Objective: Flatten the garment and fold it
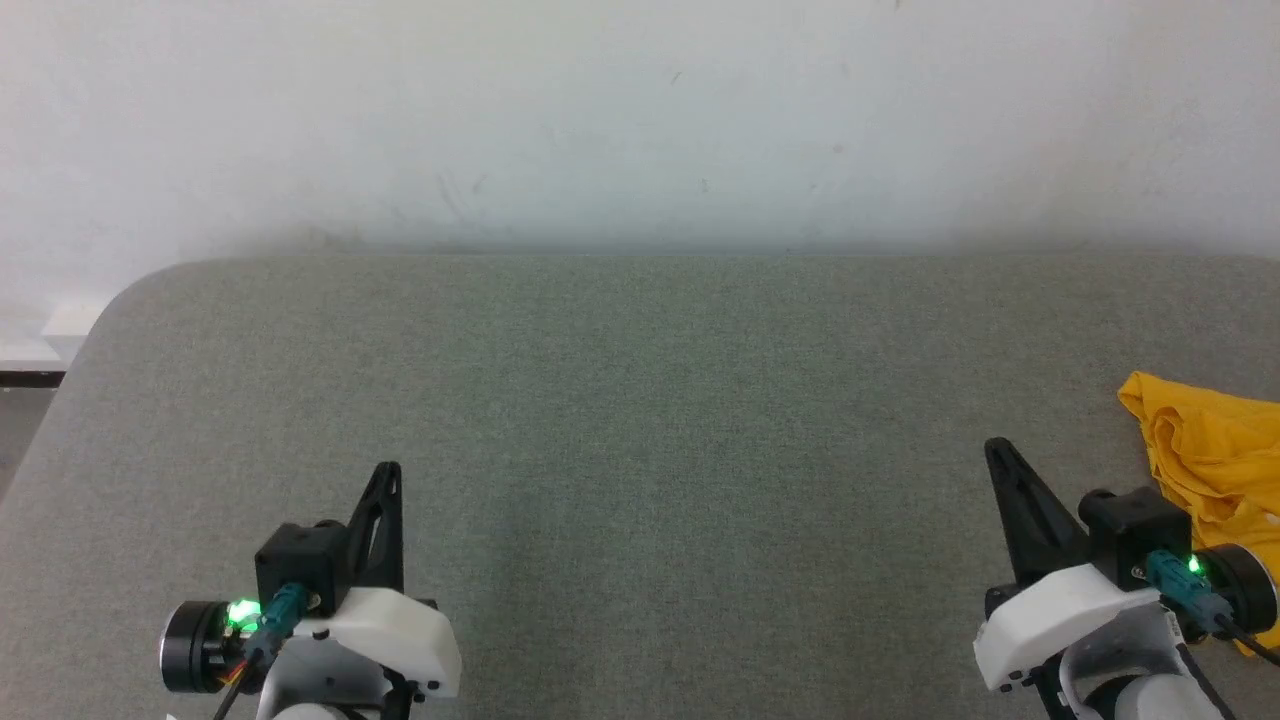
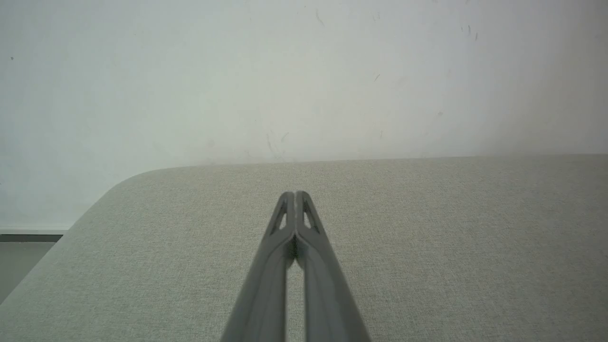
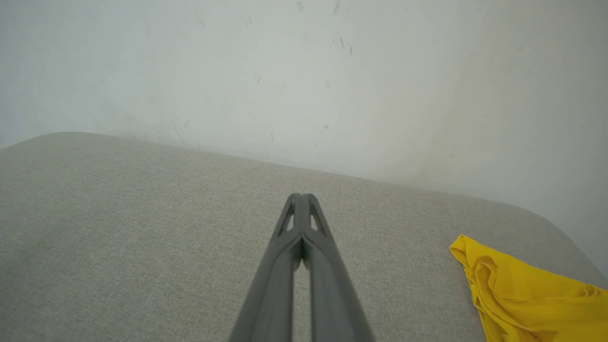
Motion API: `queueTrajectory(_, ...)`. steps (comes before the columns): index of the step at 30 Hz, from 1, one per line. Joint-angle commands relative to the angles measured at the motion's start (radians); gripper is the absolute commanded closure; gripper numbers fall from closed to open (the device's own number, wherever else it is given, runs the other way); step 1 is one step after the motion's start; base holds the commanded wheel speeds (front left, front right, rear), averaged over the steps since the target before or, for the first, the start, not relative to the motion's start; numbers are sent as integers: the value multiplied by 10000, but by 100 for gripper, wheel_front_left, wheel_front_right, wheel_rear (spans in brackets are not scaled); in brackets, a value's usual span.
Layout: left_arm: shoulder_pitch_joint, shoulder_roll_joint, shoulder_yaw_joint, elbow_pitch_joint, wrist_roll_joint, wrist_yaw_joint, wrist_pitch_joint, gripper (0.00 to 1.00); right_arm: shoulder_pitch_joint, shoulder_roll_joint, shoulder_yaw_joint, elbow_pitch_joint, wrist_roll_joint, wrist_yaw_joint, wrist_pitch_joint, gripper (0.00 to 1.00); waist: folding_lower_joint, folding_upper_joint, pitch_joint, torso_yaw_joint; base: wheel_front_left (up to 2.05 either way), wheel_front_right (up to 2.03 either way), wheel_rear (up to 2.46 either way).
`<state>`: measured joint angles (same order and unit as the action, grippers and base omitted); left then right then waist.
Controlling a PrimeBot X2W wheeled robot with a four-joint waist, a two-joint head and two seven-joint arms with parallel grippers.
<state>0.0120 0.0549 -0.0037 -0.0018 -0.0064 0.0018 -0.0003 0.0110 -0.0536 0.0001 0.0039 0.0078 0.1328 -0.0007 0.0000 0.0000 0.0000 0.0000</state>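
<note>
There are two grippers. The left gripper has its two long dark fingers pressed tight together, with nothing between them. The right gripper is pinched together the same way and holds nothing. Each pair of fingers makes a thin, pointy shape with little triangle holes near the tip. Both hang over one big table with a grey, fuzzy cloth top and round corners. One garment, bright yellow and thin, lies crumpled and wrinkly on the table's right side, near the right gripper, whose fingers do not touch it. Behind stands one white wall with small scuff marks.
</note>
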Motion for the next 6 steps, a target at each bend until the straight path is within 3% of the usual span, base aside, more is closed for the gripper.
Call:
queueTrajectory(1, -120, -47, 37, 18, 64, -18, 3, 100, -110, 34, -1, -39, -78, -21, 7, 100, 0, 0, 0, 0, 0, 0, 0)
queueTrajectory(6, -120, -47, 37, 18, 64, -18, 3, 100, -110, 34, -1, -39, -78, -21, 7, 100, 0, 0, 0, 0, 0, 0, 0)
